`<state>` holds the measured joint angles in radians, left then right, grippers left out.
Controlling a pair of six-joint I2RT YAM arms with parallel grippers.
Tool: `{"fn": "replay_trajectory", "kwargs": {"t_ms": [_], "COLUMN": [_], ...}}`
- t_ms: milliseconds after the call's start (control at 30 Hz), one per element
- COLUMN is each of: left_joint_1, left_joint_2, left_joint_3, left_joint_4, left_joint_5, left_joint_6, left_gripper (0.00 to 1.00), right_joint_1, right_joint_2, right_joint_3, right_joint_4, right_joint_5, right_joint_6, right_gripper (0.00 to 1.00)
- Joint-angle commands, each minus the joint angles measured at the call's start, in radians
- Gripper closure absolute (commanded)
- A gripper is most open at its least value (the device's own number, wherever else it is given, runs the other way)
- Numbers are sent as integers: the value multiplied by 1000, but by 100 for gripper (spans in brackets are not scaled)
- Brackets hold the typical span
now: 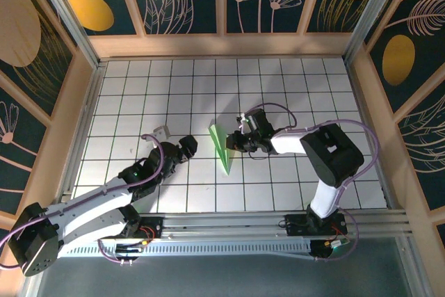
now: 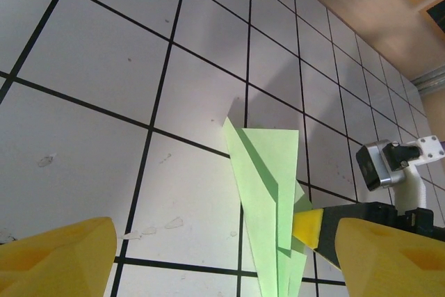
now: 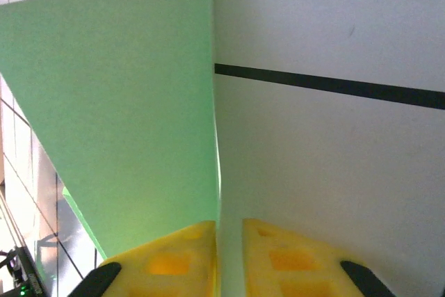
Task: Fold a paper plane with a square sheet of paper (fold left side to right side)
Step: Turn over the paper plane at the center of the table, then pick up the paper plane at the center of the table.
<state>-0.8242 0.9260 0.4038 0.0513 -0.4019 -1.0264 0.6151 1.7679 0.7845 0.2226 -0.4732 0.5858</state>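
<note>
Barely parted, the right tool [image 3: 229,231] meets the paper plane's [image 3: 125,102] edge, grip unclear; left tool [image 1: 188,146] spread.

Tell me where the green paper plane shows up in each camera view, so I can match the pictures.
Top external: the paper plane lies near the centre, just left of the right gripper.
Left wrist: lower centre, with the right gripper's yellow finger at its right edge.
Right wrist: it covers the left half, its edge running down between the yellow fingers.
Shared landmark: the right gripper beside the plane.
</note>
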Motion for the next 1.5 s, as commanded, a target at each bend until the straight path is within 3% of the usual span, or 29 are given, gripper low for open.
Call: {"fn": "replay_trajectory", "kwargs": {"t_ms": [0,200,367,600,1200,1467], "left_joint_1": [7,8,17,27,30,30], "left_joint_2": [4,5,4,-11,-33,-35], "left_joint_3": [12,15,13,4,-13,-17], "left_joint_4": [1,2,8,12,-14,-21], "left_joint_5": [-12,-12,0,-1,-3,-3], "left_joint_6": [1,8,11,12,6,6], "left_gripper": [18,15,12,10,9,8], "right_joint_1": [-5,-5,22,115,199,203], "right_joint_2": [-57,-119,-180,-128,42,69], "right_joint_3": [11,32,138,317,437,447], "right_joint_4": [-49,-159,-414,-692,-727,-733], "right_joint_5": [34,136,262,285,278,289], "right_joint_6": [-38,-79,-171,-225,-205,-202], "right_gripper": [78,64,54,49,46,54]}}
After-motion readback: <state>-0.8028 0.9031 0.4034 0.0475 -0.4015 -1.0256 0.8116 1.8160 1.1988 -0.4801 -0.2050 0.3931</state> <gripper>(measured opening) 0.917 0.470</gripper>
